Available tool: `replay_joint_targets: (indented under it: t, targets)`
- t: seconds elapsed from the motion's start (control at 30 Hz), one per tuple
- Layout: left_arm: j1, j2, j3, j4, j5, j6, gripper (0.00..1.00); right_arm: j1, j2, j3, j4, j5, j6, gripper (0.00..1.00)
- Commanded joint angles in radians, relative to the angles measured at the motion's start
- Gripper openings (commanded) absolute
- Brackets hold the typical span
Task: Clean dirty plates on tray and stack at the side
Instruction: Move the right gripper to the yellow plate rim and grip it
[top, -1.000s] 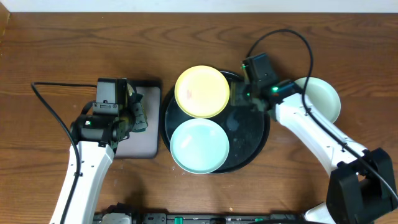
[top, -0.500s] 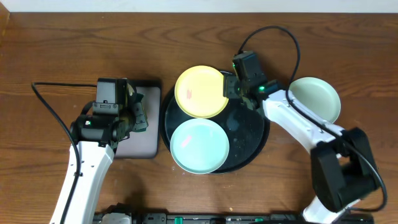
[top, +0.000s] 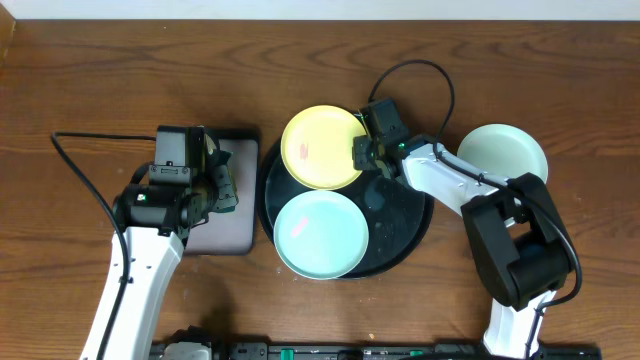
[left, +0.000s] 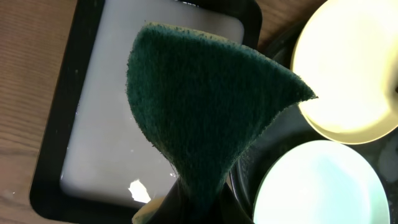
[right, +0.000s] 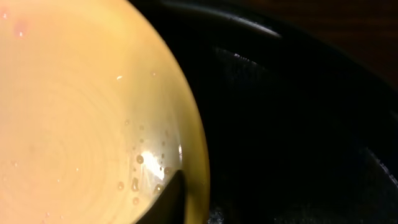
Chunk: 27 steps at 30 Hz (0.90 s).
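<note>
The pale yellow plate (top: 322, 147) lies on the back of the round black tray (top: 400, 215) and has a small pink smear. A mint-teal plate (top: 320, 233) lies on the tray's front. A second mint plate (top: 507, 157) sits on the table at the right. My right gripper (top: 361, 152) is at the yellow plate's right rim (right: 198, 155). One finger lies inside the rim; the other is lost against the dark tray (right: 292, 124). My left gripper (top: 222, 185) is shut on a dark green scouring pad (left: 208, 106) above the rectangular tray.
A small rectangular black-rimmed tray (top: 222, 232) holding pale liquid (left: 112, 124) sits left of the round tray, under the left gripper. Black cables loop above the table along both arms. The wet yellow plate shows droplets in the right wrist view.
My right gripper has moved left across the tray's back to the yellow plate's right rim. The left arm and the plates have not moved.
</note>
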<state>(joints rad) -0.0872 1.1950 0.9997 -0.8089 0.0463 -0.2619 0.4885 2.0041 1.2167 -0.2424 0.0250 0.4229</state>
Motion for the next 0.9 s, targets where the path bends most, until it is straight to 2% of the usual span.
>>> replay_joint_targets:
  t: [0.0,0.17,0.33,0.57,0.77,0.87]
  targets:
    - [-0.002,0.021,0.016,-0.002,-0.002,0.006,0.08,0.008,-0.003,0.005,0.008,-0.01,-0.001,0.03]
    - [-0.002,0.052,0.016,0.001,-0.002,0.04,0.08,-0.005,-0.018,0.024,0.006,0.016,-0.001,0.01]
    - [-0.002,0.064,0.016,0.006,-0.002,0.051,0.08,-0.039,-0.115,0.032,-0.036,0.016,-0.001,0.01]
    - [-0.002,0.064,0.016,0.038,-0.002,0.051,0.07,-0.084,-0.238,0.032,-0.226,0.016,-0.011,0.01]
    - [-0.003,0.065,0.035,0.039,0.051,0.066,0.07,-0.086,-0.232,0.029,-0.378,0.057,-0.035,0.01]
    - [-0.006,0.074,0.096,0.006,0.051,0.066,0.07,-0.087,-0.217,0.022,-0.393,0.084,-0.035,0.01]
